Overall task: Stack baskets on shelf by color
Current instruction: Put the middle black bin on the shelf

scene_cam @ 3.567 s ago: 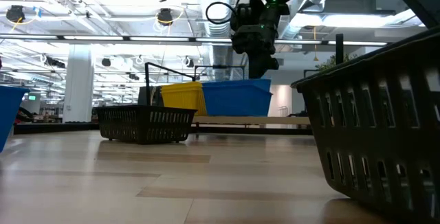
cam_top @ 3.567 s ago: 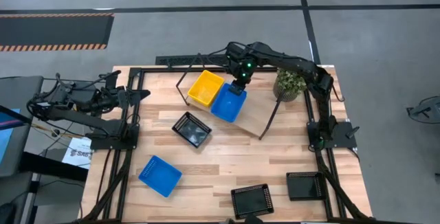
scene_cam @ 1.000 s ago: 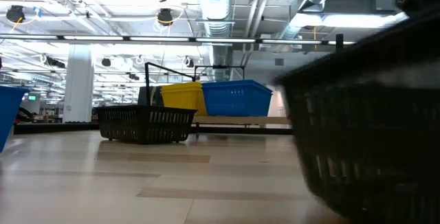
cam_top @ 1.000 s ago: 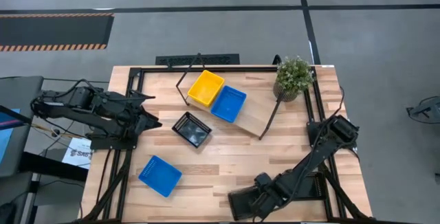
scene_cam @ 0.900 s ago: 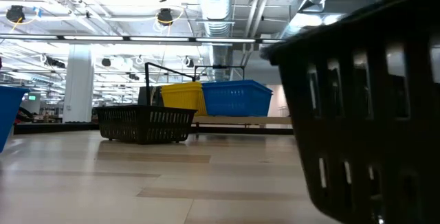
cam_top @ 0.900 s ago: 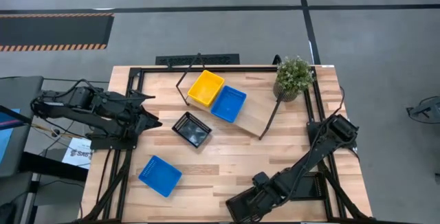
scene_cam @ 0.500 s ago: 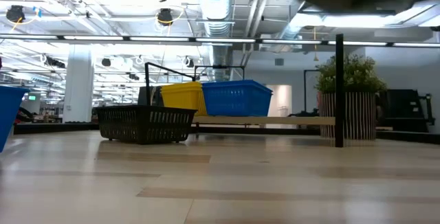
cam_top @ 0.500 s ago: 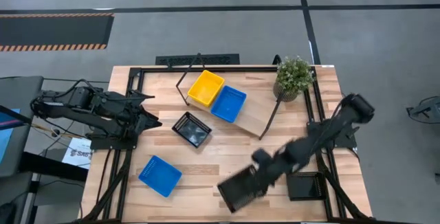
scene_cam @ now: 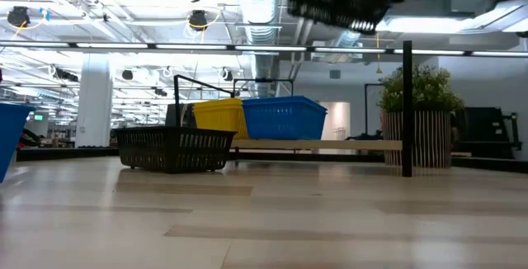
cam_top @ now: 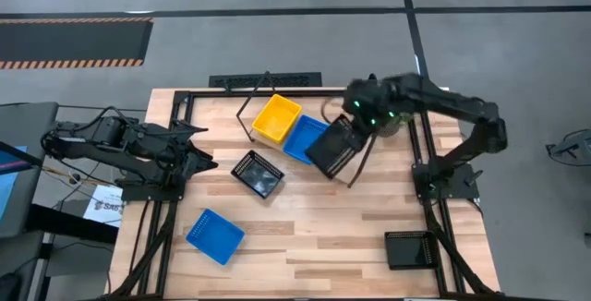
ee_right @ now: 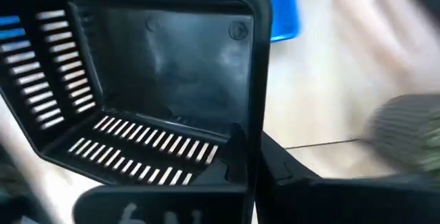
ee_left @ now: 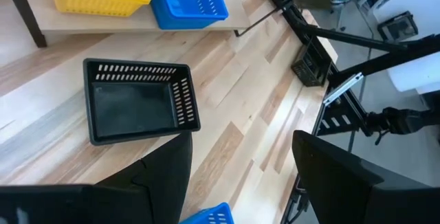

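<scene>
From the left: I have the left gripper (cam_top: 205,149) parked over the table's left edge, jaws wide and empty; its wrist camera looks down on a black basket (ee_left: 137,107) lying on the tabletop (cam_top: 305,232) just in front of the shelf (cam_top: 343,162). A blue basket (cam_top: 215,236) sits alone near the front left. On the shelf itself, a yellow basket (cam_top: 276,119) and a second blue basket (cam_top: 302,138) stand side by side, touching.

Further right, the right gripper (cam_top: 355,127) is clamped on the rim of another black basket (cam_top: 332,147), carried in the air, tilted, above the shelf's bare right part. I judge the step in hand to be placing the first black basket on the shelf. The next move calls for levelling it and lowering it beside the blue one without striking that basket or the potted plant (scene_cam: 416,114) close behind.

A third black basket (cam_top: 407,250) waits at the front right.

Hard to make out: the carried basket is blurred and cut off at the top of the low view, and the arm largely hides the plant from above.
</scene>
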You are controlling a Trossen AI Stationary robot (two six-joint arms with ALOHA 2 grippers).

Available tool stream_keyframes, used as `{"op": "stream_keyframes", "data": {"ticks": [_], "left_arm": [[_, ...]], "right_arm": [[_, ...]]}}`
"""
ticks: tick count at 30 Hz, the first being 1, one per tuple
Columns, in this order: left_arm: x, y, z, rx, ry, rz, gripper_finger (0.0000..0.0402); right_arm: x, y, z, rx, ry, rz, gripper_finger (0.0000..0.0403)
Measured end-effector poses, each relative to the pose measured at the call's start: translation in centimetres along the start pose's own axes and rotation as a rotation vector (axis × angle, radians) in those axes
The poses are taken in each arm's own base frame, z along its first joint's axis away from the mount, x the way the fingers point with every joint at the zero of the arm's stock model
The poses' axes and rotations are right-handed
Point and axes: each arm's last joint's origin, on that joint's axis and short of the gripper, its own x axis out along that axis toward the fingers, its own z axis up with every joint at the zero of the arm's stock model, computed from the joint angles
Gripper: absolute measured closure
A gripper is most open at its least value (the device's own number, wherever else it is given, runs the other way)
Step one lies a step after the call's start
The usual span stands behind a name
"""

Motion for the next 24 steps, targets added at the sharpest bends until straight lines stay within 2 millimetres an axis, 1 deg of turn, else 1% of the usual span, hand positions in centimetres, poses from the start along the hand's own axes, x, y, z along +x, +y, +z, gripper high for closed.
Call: {"op": "stream_keyframes", "data": {"ticks": [2, 6, 9, 12, 16, 21, 24], "left_arm": [[0.0, 0.0, 0.0, 0.001, 0.0, 0.005, 0.0164], [0.0, 0.1, 0.0, -0.006, -0.017, 0.018, 0.0164], [0.0, 0.1, 0.0, -0.007, -0.02, 0.019, 0.0164], [0.0, 0.1, 0.0, -0.007, -0.023, 0.02, 0.0164], [0.0, 0.1, 0.1, -0.009, -0.039, 0.031, 0.0164], [0.0, 0.2, 0.1, -0.008, -0.059, 0.042, 0.0164], [0.0, 0.2, 0.2, -0.008, -0.061, 0.044, 0.0164]], "right_arm": [[0.7, -1.2, 0.9, -0.086, 0.053, -0.04, 0.039], [2.7, -3.0, 2.1, -0.181, 0.17, -0.086, 0.0394], [3.9, -4.0, 3.0, -0.202, 0.196, -0.072, 0.0393], [4.7, -5.2, 3.7, -0.192, 0.212, -0.057, 0.0388], [6.0, -6.2, 4.0, -0.214, 0.263, -0.059, 0.0392], [7.7, -7.0, 4.1, -0.206, 0.27, -0.044, 0.0391], [9.0, -7.4, 3.6, -0.2, 0.299, -0.047, 0.0385]]}}
